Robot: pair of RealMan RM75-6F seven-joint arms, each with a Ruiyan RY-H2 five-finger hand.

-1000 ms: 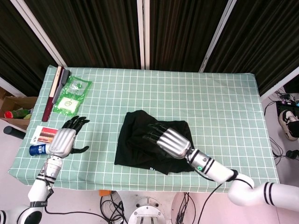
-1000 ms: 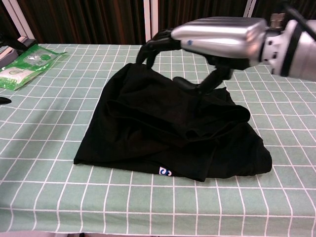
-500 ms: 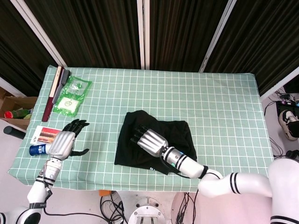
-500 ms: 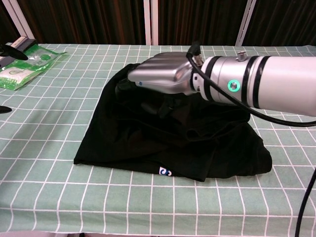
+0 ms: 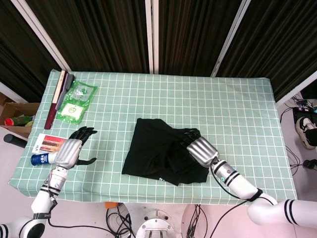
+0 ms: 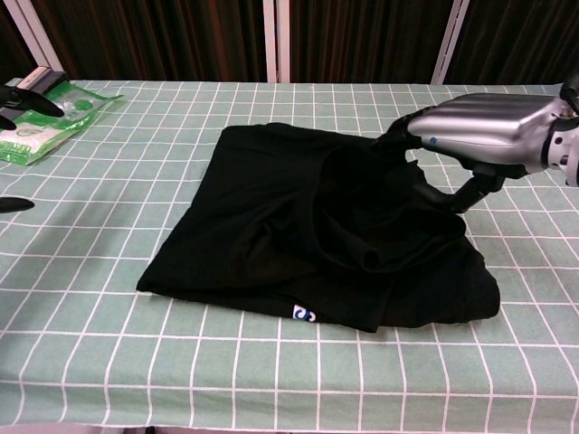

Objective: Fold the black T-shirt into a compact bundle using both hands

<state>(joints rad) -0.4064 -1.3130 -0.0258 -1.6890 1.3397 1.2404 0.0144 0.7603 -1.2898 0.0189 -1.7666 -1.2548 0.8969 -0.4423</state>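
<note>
The black T-shirt (image 5: 161, 151) (image 6: 298, 226) lies loosely folded on the green checked tablecloth (image 5: 233, 104), near the front edge. My right hand (image 5: 200, 148) (image 6: 479, 131) is at the shirt's right side. Its dark fingers (image 6: 398, 140) curl down into a raised fold of the cloth and the thumb sits below, so it grips the fabric. My left hand (image 5: 69, 150) hovers over the table's left end with fingers spread, holding nothing. Only its dark fingertips (image 6: 27, 95) show at the left edge of the chest view.
Two green packets (image 5: 75, 101) (image 6: 41, 117) lie at the back left beside long dark red and black bars (image 5: 57, 96). A printed card (image 5: 47, 143) and a blue-capped item (image 5: 37, 158) sit by my left hand. The table's front edge runs close below the shirt.
My right hand reached left across the shirt, then drew back to its right side, pulling an upper layer of cloth with it. The left hand barely moved.
</note>
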